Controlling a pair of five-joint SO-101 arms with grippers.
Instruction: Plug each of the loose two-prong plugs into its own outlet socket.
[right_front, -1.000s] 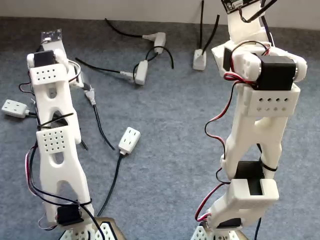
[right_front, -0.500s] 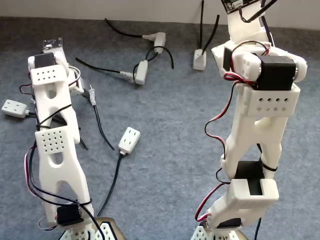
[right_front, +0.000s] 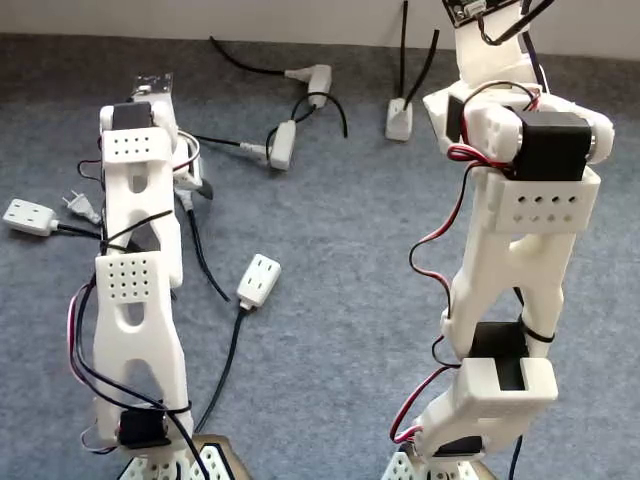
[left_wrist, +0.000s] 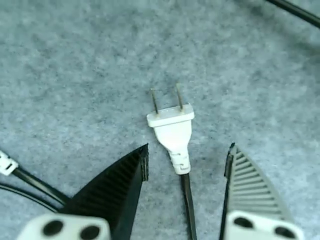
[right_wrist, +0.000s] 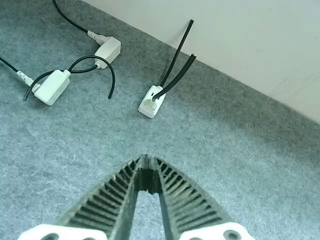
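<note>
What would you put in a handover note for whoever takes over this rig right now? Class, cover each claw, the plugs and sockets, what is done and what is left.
Left claw: open, low over the carpet, with a loose white plug between its fingers, not gripped.
Right claw: shut, empty, held above the carpet.
A second loose plug lies beside the far-left socket. The middle socket is free.
Done: the rear socket and its neighbours look plugged already.
Left: both loose plugs.
</note>
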